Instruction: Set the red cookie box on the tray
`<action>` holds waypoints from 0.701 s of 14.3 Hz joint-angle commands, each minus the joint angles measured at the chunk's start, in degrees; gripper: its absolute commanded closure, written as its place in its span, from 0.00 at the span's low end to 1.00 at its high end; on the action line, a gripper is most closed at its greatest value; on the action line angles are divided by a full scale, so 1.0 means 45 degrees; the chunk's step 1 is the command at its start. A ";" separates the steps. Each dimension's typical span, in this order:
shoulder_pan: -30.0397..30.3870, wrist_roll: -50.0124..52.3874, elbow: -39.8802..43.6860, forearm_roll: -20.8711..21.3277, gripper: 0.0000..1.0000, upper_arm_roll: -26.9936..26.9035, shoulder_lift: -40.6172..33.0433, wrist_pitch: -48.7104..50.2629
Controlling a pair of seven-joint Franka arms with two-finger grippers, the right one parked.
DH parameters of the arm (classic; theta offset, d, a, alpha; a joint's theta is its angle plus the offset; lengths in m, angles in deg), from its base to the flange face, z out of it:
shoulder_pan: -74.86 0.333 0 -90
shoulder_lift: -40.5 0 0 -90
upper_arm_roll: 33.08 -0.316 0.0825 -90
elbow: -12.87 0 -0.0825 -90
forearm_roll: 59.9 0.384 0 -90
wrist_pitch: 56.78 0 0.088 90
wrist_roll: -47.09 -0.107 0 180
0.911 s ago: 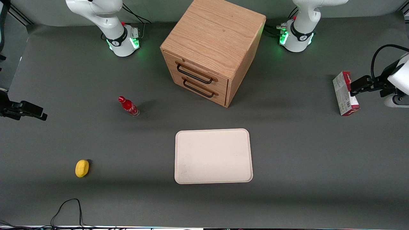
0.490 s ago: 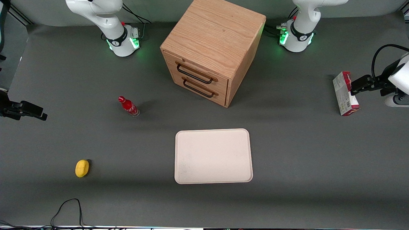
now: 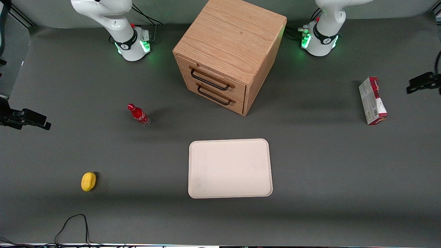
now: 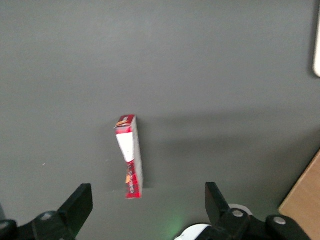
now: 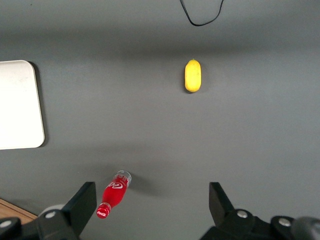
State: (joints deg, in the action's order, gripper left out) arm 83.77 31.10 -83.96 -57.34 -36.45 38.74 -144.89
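The red cookie box (image 3: 372, 100) stands on its thin edge on the grey table, toward the working arm's end, its whitish barcode panel showing. In the left wrist view the box (image 4: 130, 155) stands below and between my spread fingers, touching neither. My gripper (image 3: 415, 84) hangs open and empty at the edge of the front view, off to the side of the box; in the wrist view the gripper (image 4: 148, 196) holds nothing. The cream-white tray (image 3: 230, 168) lies flat and bare near the table's middle, nearer the front camera than the box.
A wooden drawer cabinet (image 3: 227, 55) with two handles stands farther from the camera than the tray. A small red bottle (image 3: 138, 114) and a yellow oval object (image 3: 88, 181) lie toward the parked arm's end. A black cable (image 3: 72, 224) loops at the front edge.
My gripper has drawn away from the red cookie box toward the working arm's end of the table. The box has stayed standing in the same spot.
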 commanded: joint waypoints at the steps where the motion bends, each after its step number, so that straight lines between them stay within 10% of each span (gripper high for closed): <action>1: 0.1199 -0.1306 -0.1874 0.0172 0.00 0.0104 -0.1323 -0.0925; 10: 0.2687 -0.1778 -0.6760 0.0348 0.00 0.0085 -0.5134 -0.2000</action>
State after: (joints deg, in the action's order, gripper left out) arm 94.26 24.30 -109.05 -56.54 -36.71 19.17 -150.60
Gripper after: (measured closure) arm 0.000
